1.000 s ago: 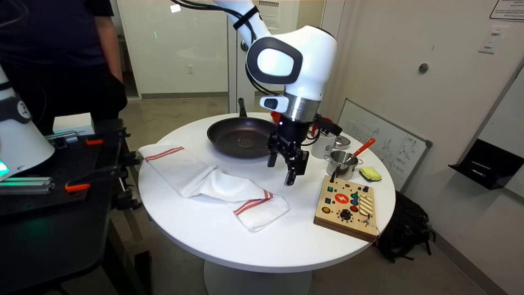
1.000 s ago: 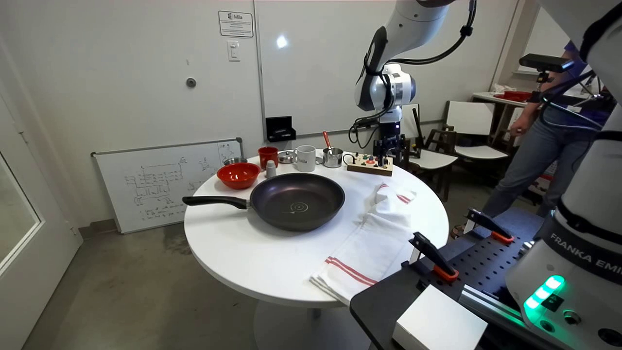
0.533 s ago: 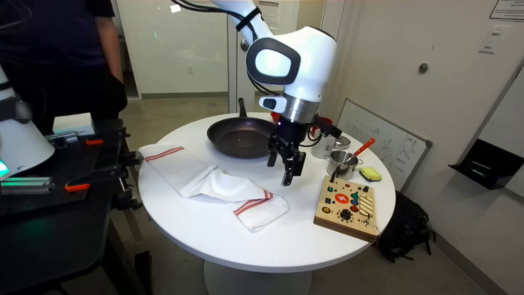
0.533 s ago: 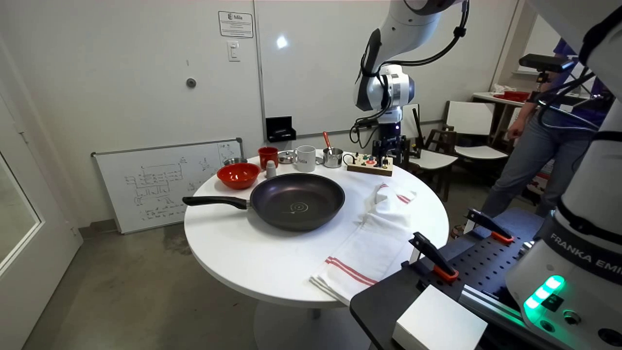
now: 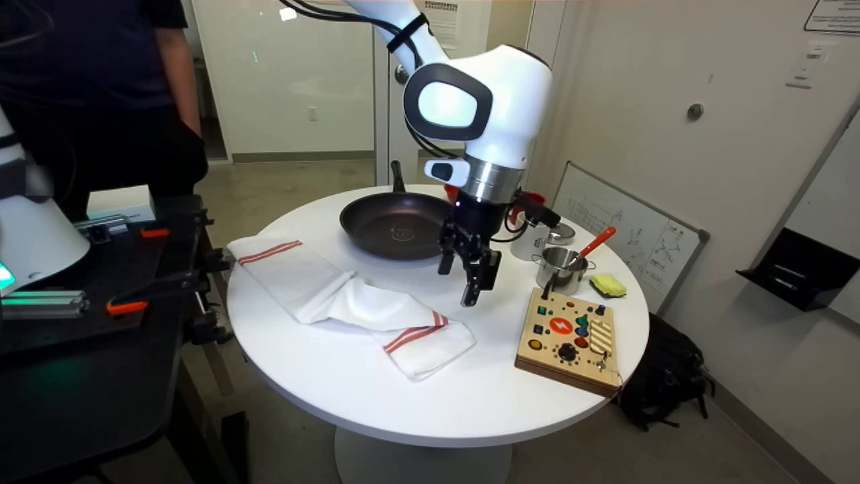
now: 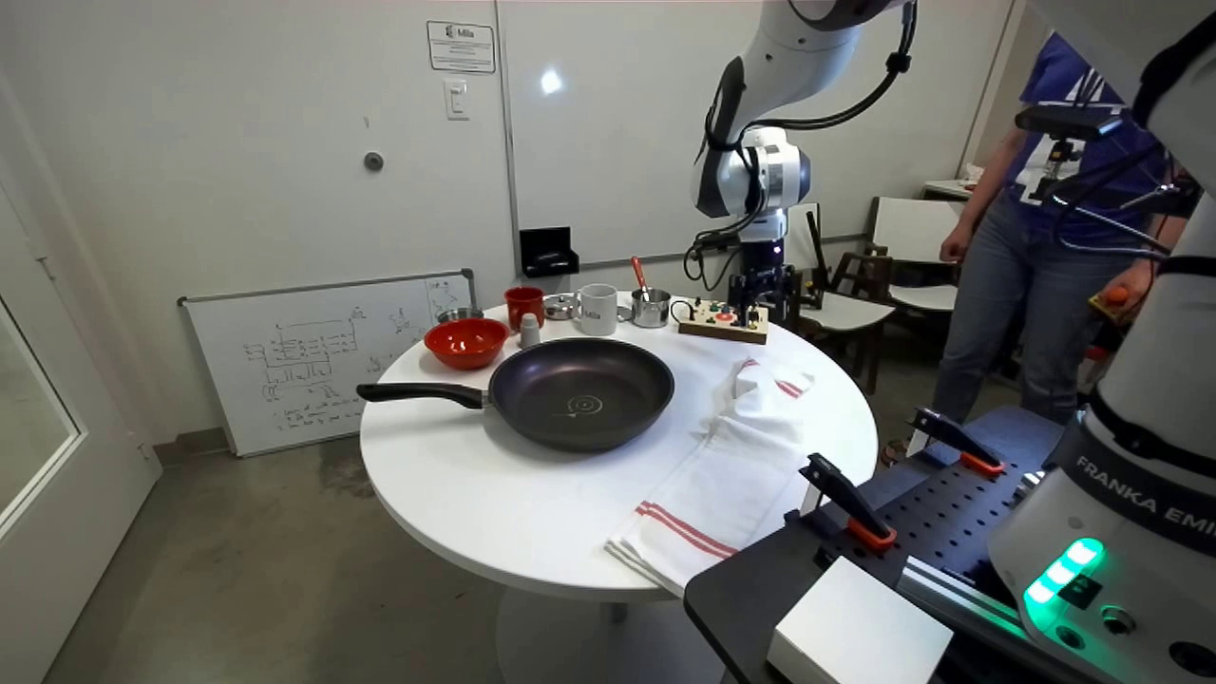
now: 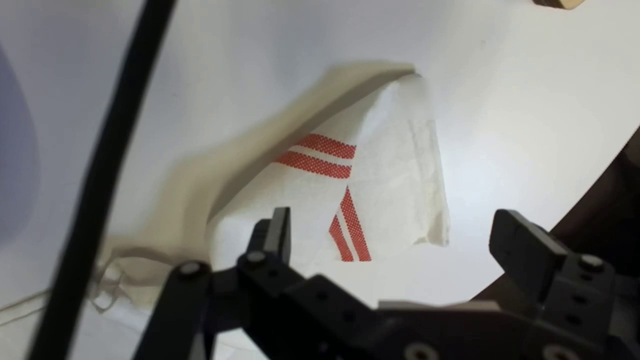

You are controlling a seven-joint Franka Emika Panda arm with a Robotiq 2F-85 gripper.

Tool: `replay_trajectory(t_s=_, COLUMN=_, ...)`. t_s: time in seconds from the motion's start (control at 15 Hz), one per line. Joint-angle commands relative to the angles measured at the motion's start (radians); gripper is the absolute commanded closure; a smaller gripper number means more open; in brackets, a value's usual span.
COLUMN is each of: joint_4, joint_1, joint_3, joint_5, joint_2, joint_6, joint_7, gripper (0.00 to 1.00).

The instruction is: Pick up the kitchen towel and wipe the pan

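The kitchen towel is white with red stripes. It lies loosely folded along the table in both exterior views [image 5: 376,306] [image 6: 722,475]. One striped end of the towel [image 7: 385,170] fills the middle of the wrist view. The dark pan [image 5: 396,225] rests flat beside the towel, and its black handle points away from the towel in an exterior view [image 6: 581,394]. My gripper [image 5: 457,284] is open and empty above the table, near the towel's striped end. In the wrist view its fingers [image 7: 392,225] are wide apart with nothing between them.
A wooden button box [image 5: 568,339] stands at the table's edge. A steel pot [image 5: 561,270] with a red-handled utensil, a yellow sponge [image 5: 608,285], a white mug [image 6: 598,310], a red cup [image 6: 524,307] and a red bowl [image 6: 466,343] stand around the rim. A person [image 6: 1016,256] stands beyond the table.
The arm and gripper have stayed almost still. The gripper stays open. The towel and pan have not moved. The person in the background has stepped sideways.
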Motion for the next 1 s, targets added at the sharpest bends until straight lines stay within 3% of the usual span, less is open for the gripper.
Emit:
replay_trajectory(t_s=0.0, joint_4=0.013, joint_1=0.021, joint_3=-0.041, joint_5=0.105, joint_2=0.018, joint_6=-0.02, joint_7=0.001, gripper=0.0)
replay_trajectory(t_s=0.33, joint_4=0.013, joint_1=0.105, joint_3=-0.169, joint_5=0.425, joint_2=0.09, joint_6=-0.03, joint_7=-0.001, gripper=0.0)
replay_trajectory(t_s=0.73, joint_4=0.013, joint_1=0.275, joint_3=-0.382, joint_5=0.623, joint_2=0.256, joint_6=-0.228, joint_7=-0.001, gripper=0.0)
replay_trajectory(t_s=0.93, joint_4=0.021, joint_1=0.325, joint_3=-0.443, joint_5=0.687, joint_2=0.319, joint_6=-0.304, joint_7=-0.001, gripper=0.0)
